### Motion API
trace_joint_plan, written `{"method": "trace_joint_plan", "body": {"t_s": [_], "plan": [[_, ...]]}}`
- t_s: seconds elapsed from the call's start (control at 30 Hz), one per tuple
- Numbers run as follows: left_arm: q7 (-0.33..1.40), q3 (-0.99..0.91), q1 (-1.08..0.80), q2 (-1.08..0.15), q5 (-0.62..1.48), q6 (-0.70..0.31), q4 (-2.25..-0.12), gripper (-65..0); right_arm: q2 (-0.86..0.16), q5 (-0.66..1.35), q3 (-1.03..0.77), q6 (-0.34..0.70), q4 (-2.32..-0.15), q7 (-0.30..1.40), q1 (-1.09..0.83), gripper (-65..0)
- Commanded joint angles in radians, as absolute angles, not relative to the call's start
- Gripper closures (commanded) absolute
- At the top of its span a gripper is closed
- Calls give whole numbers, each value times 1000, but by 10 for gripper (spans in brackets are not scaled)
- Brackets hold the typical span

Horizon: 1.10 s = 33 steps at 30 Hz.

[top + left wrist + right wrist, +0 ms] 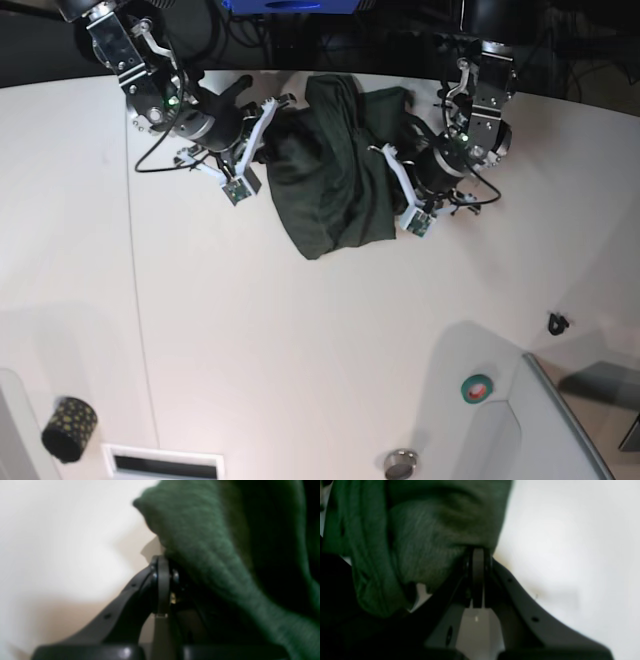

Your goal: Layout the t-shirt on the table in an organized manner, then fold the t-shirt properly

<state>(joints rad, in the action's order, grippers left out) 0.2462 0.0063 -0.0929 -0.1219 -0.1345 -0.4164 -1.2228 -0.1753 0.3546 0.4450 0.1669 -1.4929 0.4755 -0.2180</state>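
Closest to the lens, dark green knit of the t-shirt (225,555), bunched against the tips of the left hand (163,560); jaws pressed together, cloth pinched at or just behind them, though blur makes the exact bite hard to confirm. Same arrangement at the right hand (477,553): jaws closed, a thick fold of t-shirt (425,542) gathered over and beside the tips, white desk (570,542) beyond.

Seen from the base camera: t-shirt (335,175) crumpled in a heap near the far edge of the desk (300,340), strung between the two arms, right hand (268,118) at one side of the heap, left hand (392,160) at the other. Garment neither flat nor identifiable by part; collar, hem and sleeves not distinguishable in the bunching. Elsewhere on the desk, well apart from the work: a patterned dark roll (68,428), a green ring (476,385), a small metal disc (400,463), a small black clip (556,322).

Step in hand, judged: spreading, folding not yet possible. For a clean layout: both grips kept firm; hands drawn apart evenly until the cloth between them goes taut without stretching; heap lifted just clear of the desk so hidden folds drop out; then lowered toward the open middle of the desk, trailing edge laid first. Uneven pull likely to twist the body of the shirt; a pinch through several layers likely to keep a fold trapped, so re-gripping at a single edge worth considering.
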Motion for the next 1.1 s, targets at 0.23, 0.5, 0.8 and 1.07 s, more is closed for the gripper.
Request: {"method": "trace_joint_plan", "body": {"t_s": [0.23,0.5,0.8,1.07], "plan": [[294,16,41,-94,-159,-426,-1155,0,-174,360,214,171,-1543,453,-274,0],[295,-30,50,-108,-148,-426,-1307,0,-174,358,76,173,-1730,452,-338,0],[295,-101,-81,-174,-148,-427,-1520,0,-180,355,70,170,-1745,328,-392,0],[291,-228,-274,-232,-25,-427,-1759,0,-213,355,53,168,-1745,225,-498,0]]}}
